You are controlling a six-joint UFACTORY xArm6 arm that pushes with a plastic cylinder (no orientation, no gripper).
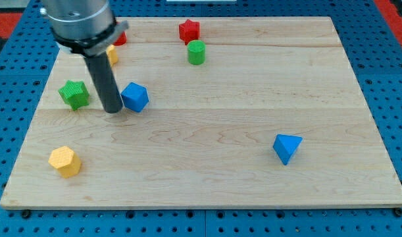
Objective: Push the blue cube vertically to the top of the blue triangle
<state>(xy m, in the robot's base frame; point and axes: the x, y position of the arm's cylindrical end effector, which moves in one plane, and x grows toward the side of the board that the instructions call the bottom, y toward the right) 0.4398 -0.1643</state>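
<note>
No brand, label or legible writing is seen anywhere in the view. The desk (207,131) is a pale wooden board with visible grain, laid on a blue perforated base (385,79). No claw is fitted, so no open or closed state is shown; the arm ends in a straight dark rod, and my tip (113,111) is set on the board just beside the left face of the blue cube (135,97). The green star-shaped block (74,94) is found just left of the rod. The blue triangle (287,147) is located well apart, toward the view's lower right. A yellow hexagonal block (64,161) sits at lower left; a red star (189,30) and a green cylinder (196,52) are placed near the top. A yellow block (112,55) and a red block (120,38) are partly hidden behind the arm.
</note>
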